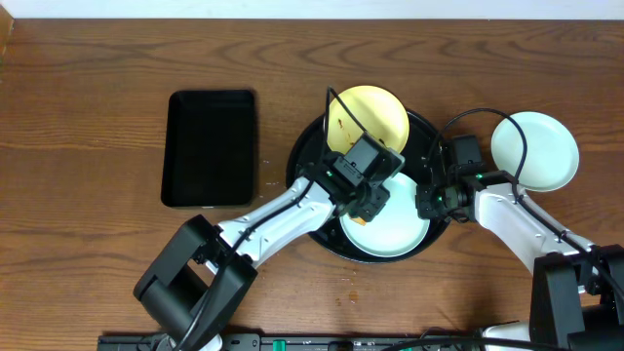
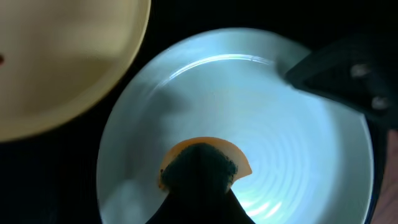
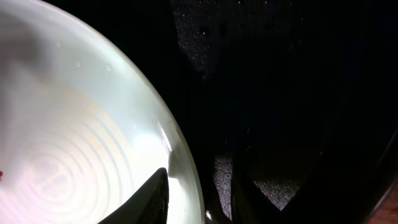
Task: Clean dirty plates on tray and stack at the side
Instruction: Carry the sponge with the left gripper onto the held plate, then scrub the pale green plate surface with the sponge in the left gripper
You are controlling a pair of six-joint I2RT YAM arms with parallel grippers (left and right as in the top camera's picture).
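The round black tray holds a pale yellow plate at the back and a mint-white plate at the front. A second mint-white plate lies on the table to the right of the tray. My left gripper is shut on an orange and dark green sponge and presses it on the front plate. The yellow plate lies beside it. My right gripper straddles the front plate's right rim, one finger inside and one outside.
A smaller rectangular black tray lies on the wooden table to the left of the round tray. The right gripper shows as a dark shape in the left wrist view.
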